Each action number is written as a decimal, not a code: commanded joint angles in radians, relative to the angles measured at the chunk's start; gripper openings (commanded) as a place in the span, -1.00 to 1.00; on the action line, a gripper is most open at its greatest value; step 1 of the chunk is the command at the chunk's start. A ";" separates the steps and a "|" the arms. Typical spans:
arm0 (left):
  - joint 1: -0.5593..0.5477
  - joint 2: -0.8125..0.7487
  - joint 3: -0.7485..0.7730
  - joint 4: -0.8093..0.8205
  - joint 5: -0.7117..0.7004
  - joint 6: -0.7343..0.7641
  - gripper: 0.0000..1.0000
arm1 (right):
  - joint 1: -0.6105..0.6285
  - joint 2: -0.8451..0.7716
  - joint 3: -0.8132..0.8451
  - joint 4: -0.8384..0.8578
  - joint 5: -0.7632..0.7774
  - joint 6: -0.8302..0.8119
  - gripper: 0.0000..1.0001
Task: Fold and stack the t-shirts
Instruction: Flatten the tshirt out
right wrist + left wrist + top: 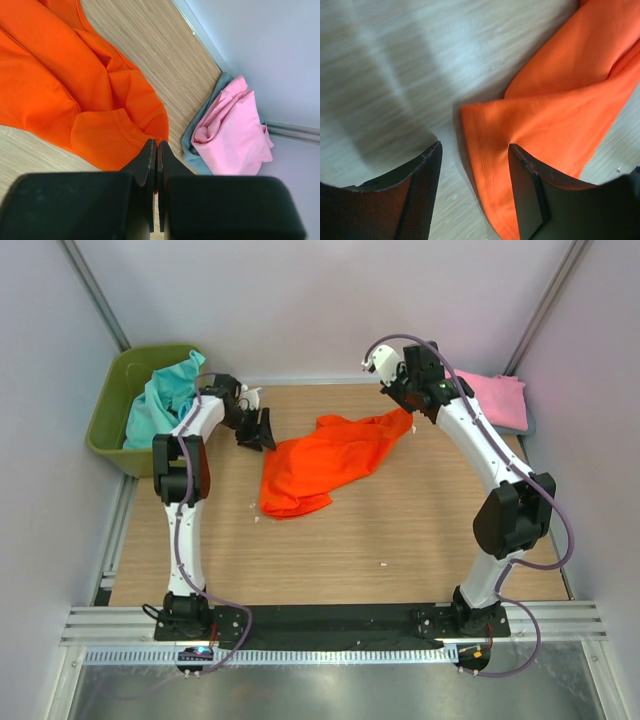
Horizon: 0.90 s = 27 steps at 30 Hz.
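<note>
**A:** How is the left gripper [475, 147] held?

**B:** It is held open, its two dark fingers [420, 200] spread well apart. One finger is set over bare wood just beside the orange t-shirt [560, 100]. The other is set over the cloth, so that a stitched hem edge is straddled. Whether the cloth is touched by either finger cannot be told.

**A:** And the right gripper [155, 142]?

**B:** Its fingers are pressed tightly together. The far right corner of the orange t-shirt is met at their tips, and a sliver of orange is seen pinched between them.

**A:** Where is the orange t-shirt itself found?

**B:** It is laid crumpled and unfolded across the middle of the wooden table [350, 540]. It is stretched slantwise, with the left gripper at its left edge and the right gripper at its far right corner.

**A:** What is seen around the orange t-shirt?

**B:** To its right, by the far right corner of the table, a pink t-shirt [230, 135] is laid bunched on top of a grey-blue t-shirt [189, 142]. Both are kept apart from the orange cloth by a strip of bare wood. To the left of the orange t-shirt, well apart from it, teal t-shirts [160, 405] are heaped loosely in an olive-green bin [105, 425].
</note>
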 commanded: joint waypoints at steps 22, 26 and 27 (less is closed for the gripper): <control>0.001 0.150 0.167 0.029 0.070 -0.045 -0.91 | -0.002 -0.030 0.009 0.005 0.021 0.025 -0.97; 0.015 0.078 0.148 0.023 0.044 -0.045 -1.00 | -0.002 -0.031 0.017 0.026 0.032 0.025 -0.97; 0.017 0.052 0.141 0.025 0.038 -0.042 -1.00 | 0.000 -0.036 0.016 0.049 0.056 0.028 -0.98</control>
